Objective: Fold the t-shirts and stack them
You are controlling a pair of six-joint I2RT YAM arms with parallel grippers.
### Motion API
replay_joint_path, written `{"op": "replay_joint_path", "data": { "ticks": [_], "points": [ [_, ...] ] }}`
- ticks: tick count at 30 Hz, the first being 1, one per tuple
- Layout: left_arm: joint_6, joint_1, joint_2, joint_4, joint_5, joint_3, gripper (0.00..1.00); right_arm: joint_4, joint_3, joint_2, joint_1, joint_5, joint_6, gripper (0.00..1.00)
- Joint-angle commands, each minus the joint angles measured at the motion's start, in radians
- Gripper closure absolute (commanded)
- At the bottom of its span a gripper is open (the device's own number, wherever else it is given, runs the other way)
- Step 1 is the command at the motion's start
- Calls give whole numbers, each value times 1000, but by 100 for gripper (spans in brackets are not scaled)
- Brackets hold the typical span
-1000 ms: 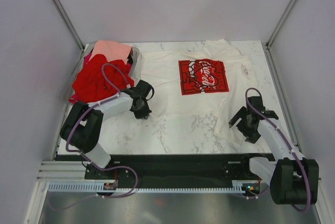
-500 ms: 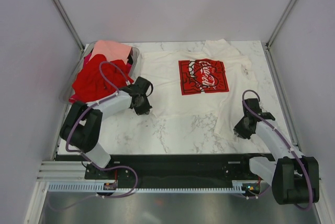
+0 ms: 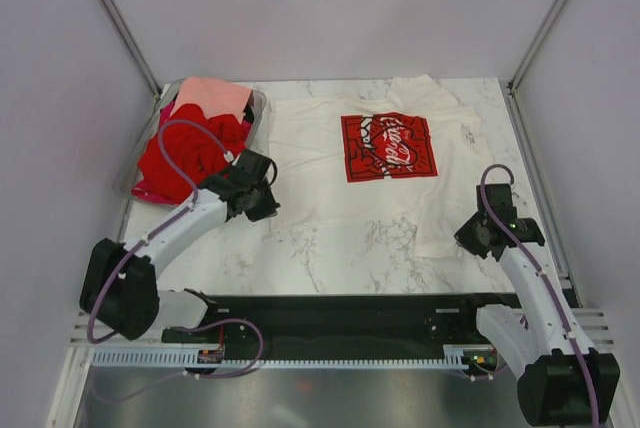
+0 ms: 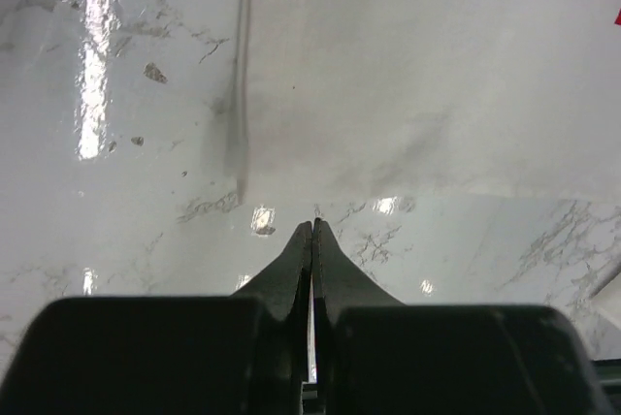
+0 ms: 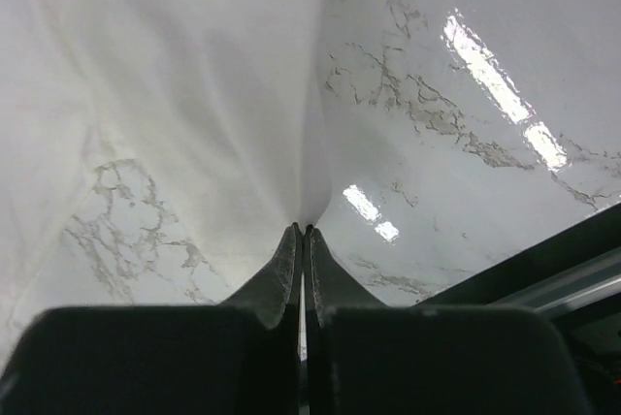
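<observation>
A cream-white t-shirt [image 3: 340, 183] with a red square print [image 3: 388, 146] lies spread flat on the marble table [image 3: 330, 253]. My right gripper [image 3: 478, 236] is at its near right corner. In the right wrist view the right gripper [image 5: 304, 231] is shut on that cloth [image 5: 213, 95], which rises to a peak at the tips. My left gripper [image 3: 262, 203] sits by the shirt's near left edge. In the left wrist view the left gripper [image 4: 312, 228] is shut, nothing showing between its tips, and the shirt's hem [image 4: 388, 177] lies just ahead. Red t-shirts [image 3: 185, 153] and a salmon-pink one [image 3: 212, 96] are heaped at the back left.
The heap of tees spills out of a clear plastic bin [image 3: 258, 108] in the back left corner. Grey walls close in the table on three sides. A black rail [image 3: 330, 313] with the arm bases runs along the near edge.
The right gripper has gone from open to shut on the shirt's near right corner and has risen slightly. The left arm has stretched out, its gripper shifting a little to the back left.
</observation>
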Motion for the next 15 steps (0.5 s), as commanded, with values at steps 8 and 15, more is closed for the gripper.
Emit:
{"op": "replay_joint_path", "data": {
  "ticks": [8,15],
  "points": [
    [4,22,-245,-179,-57,-39,98,-177,147,-140,-125,30,-34,100],
    [18,15,-167,-74,18,-107,57,-224,276,-132,-134,96,-75,100]
  ]
}}
